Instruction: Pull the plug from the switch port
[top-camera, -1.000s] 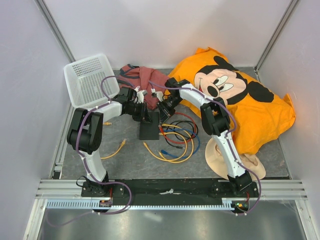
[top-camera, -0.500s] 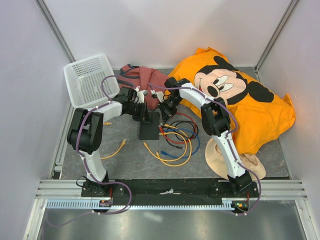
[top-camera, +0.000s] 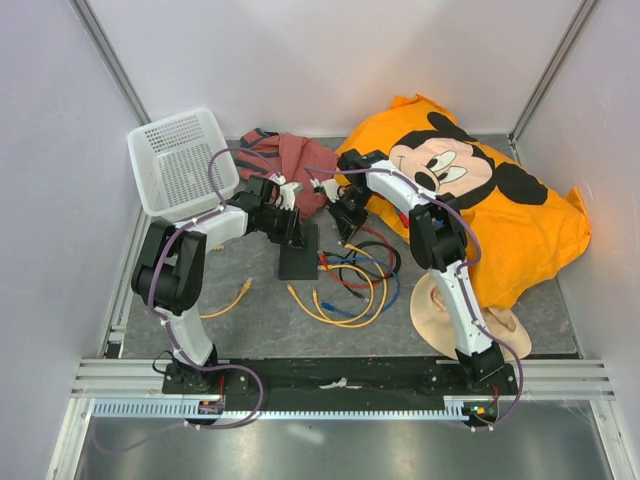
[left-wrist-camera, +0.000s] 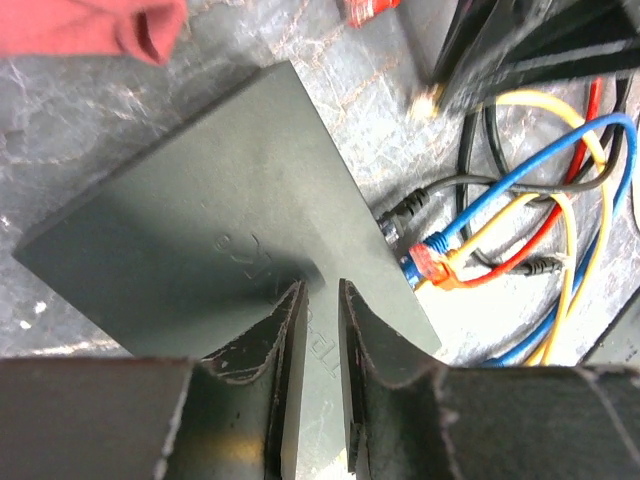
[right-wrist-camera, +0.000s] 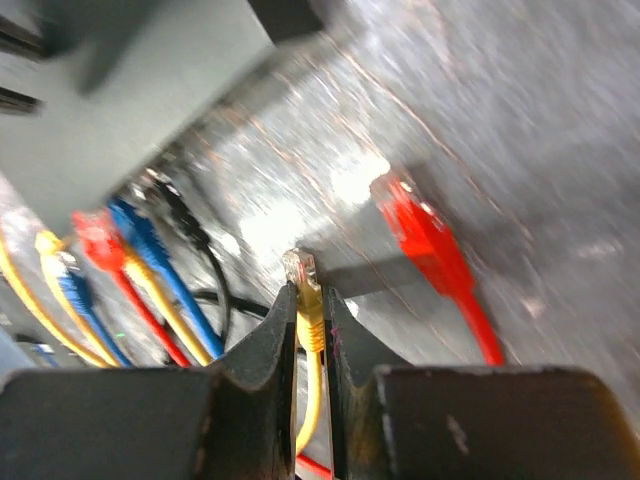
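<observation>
right claw (right-wrist-camera: 308, 300) pinching yellow plug (right-wrist-camera: 300, 270), apart from switch (left-wrist-camera: 200, 220) | left claw (left-wrist-camera: 318, 300) narrowly parted, tips on switch | plug likely stiff, cable (right-wrist-camera: 312, 390) limp: hold plug body | switch likely light, slides

Left arm (top-camera: 225, 222), right arm (top-camera: 395, 190): white links, black joints, purple cables (top-camera: 208, 178) trailing. Left claw (left-wrist-camera: 320, 290), right claw (right-wrist-camera: 310, 300): black, scuffed edges.
</observation>
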